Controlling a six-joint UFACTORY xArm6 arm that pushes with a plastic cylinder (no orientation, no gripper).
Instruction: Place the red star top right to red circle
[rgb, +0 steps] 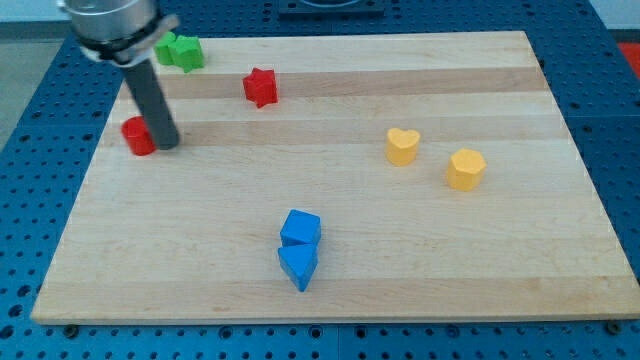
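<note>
Near view's left edge, my tip (167, 145) sits on the wooden board (500, 260), touching the red circle block (137, 136) on its right side; it grips nothing. Red star block (260, 87) lies up-right of circle, apart, w/ clear board between. Green block (181, 50) sits at the top, just right of the rod.

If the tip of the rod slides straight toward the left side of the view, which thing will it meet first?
My tip would probably meet the red circle almost at once: it sits immediately left of the tip, apparently touching or nearly so.
</note>
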